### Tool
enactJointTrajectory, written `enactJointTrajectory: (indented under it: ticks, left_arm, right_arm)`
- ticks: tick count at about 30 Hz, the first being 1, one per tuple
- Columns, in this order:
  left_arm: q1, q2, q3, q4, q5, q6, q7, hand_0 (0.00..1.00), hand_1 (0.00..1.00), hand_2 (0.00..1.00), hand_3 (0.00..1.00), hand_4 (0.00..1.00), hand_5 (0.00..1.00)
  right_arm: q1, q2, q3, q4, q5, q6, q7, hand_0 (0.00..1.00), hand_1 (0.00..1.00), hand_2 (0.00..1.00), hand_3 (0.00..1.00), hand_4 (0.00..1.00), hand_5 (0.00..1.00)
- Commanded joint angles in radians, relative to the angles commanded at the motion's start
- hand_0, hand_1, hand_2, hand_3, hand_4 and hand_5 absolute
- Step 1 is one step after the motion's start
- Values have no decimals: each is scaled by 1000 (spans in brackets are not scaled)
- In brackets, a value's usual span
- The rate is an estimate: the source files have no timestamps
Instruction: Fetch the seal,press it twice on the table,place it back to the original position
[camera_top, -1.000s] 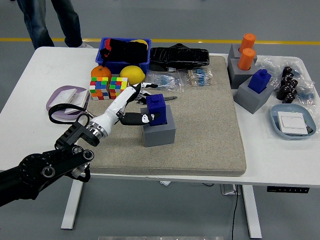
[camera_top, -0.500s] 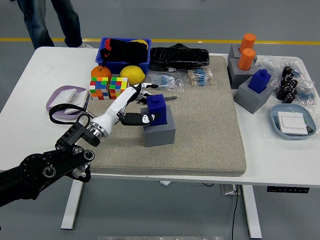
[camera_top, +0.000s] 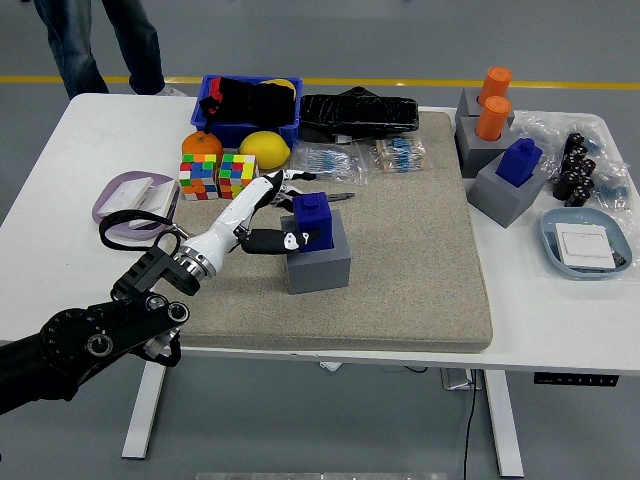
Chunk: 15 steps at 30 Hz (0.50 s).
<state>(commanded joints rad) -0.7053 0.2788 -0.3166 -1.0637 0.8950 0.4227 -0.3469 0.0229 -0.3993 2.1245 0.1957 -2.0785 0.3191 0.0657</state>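
Note:
The blue seal (camera_top: 313, 220) stands upright in its grey block holder (camera_top: 320, 265) on the beige mat (camera_top: 420, 260), left of the mat's middle. My left hand (camera_top: 290, 208) reaches in from the lower left and sits against the seal's left side. Its thumb lies at the seal's front-left face and its fingers (camera_top: 296, 177) are spread behind the seal's top, not closed on it. The right arm is out of view.
Two puzzle cubes (camera_top: 218, 175), an orange (camera_top: 201, 145), a lemon (camera_top: 264, 148) and a blue bin (camera_top: 250, 105) crowd behind my hand. A second blue seal (camera_top: 519, 160) and orange seals (camera_top: 493, 105) stand at the right. A person's legs (camera_top: 100, 40) show at the top left.
My left wrist has barely moved. The seal has stayed in its holder.

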Motion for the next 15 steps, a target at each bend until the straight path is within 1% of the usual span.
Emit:
enactJointTrajectory:
  ticks: [8, 9, 14, 15]
  left_arm:
    - [1, -7, 11, 6, -9, 1, -4, 584, 470, 425, 818, 692, 2]
    - [1, -7, 12, 6, -10, 0, -4, 584, 479, 458, 818, 690, 2]
    - [-1, -9, 20, 6, -12, -3, -4, 584, 479, 458, 818, 690, 2]
    - [-2, -10, 23, 7, -12, -4, -4, 683, 693, 652, 822, 705, 2]
  right_arm:
    - [0, 2, -2, 0, 1, 1, 0, 912, 810, 806, 801, 987, 689]
    - [0, 2, -2, 0, 1, 1, 0, 912, 809, 806, 801, 987, 689]
    - [1, 2, -3, 1, 3, 1, 1, 912, 809, 806, 801, 987, 689]
    - [0, 2, -2, 1, 2, 1, 1, 912, 810, 805, 801, 987, 688]
